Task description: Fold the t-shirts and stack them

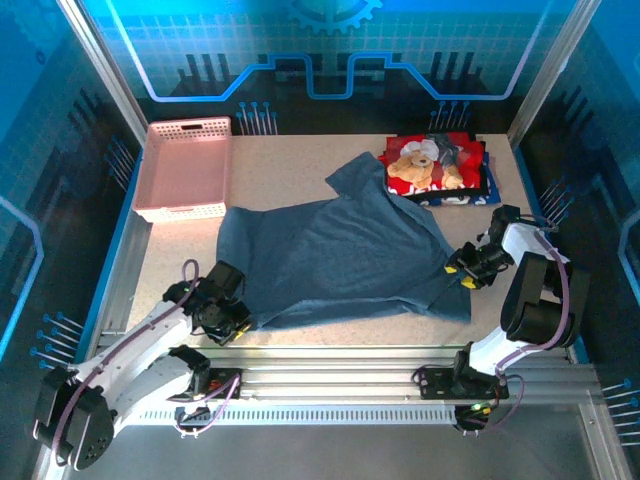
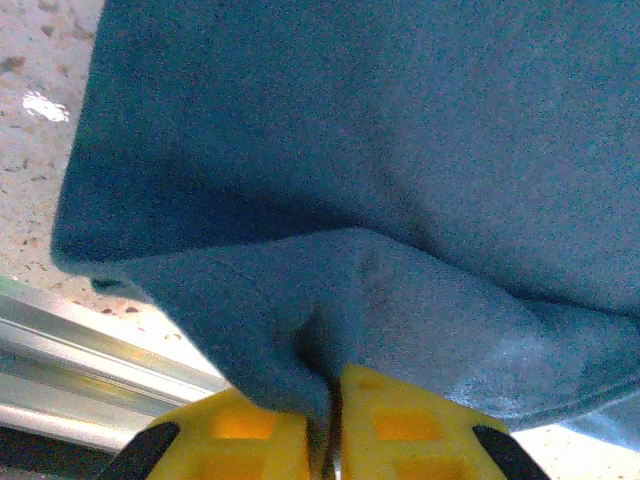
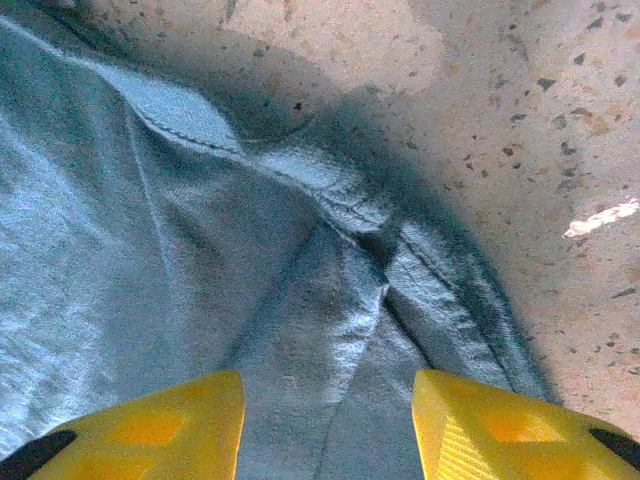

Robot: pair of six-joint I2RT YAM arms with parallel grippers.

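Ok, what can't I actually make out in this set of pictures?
- Folded stack: top view, the red teddy-bear shirt covers those beneath; their count is unclear.
- Left gripper: left wrist view, the bottom edge cuts off its fingers; slate-blue shirt hides how deep the pinch goes.
- Right gripper: right wrist view, fingers cut off at the bottom edge; contact with cloth unclear.
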